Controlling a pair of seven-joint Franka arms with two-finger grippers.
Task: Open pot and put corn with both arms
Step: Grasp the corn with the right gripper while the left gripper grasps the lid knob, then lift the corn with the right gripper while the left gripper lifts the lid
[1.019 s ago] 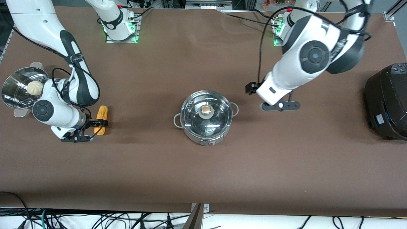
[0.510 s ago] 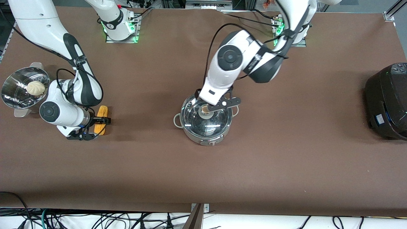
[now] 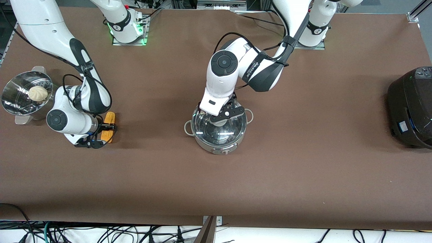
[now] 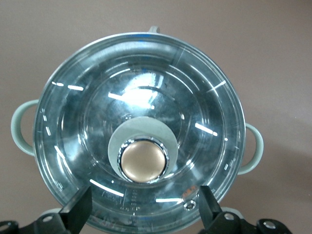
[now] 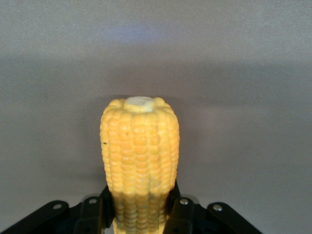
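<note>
The steel pot (image 3: 202, 141) stands mid-table with its glass lid (image 3: 222, 131) on. My left gripper (image 3: 221, 116) is open just above the lid, over the brass knob, which it hides in the front view. In the left wrist view the knob (image 4: 143, 160) sits on the lid (image 4: 146, 92), just ahead of the gap between the spread fingers (image 4: 80, 210) of my left gripper (image 4: 144, 209), which do not touch it. My right gripper (image 3: 107, 128) is shut on the yellow corn (image 3: 109, 119) at the table, toward the right arm's end. In the right wrist view the fingers (image 5: 95, 214) of that gripper (image 5: 140, 217) press both sides of the corn (image 5: 140, 151).
A steel perforated steamer bowl (image 3: 13, 99) with a white bun (image 3: 37, 93) stands at the right arm's end, beside the right wrist. A large black cooker (image 3: 410, 108) stands at the left arm's end.
My left arm swung from beside the pot to over the lid and came down toward the knob. My right gripper stayed at the corn, shifting only slightly.
</note>
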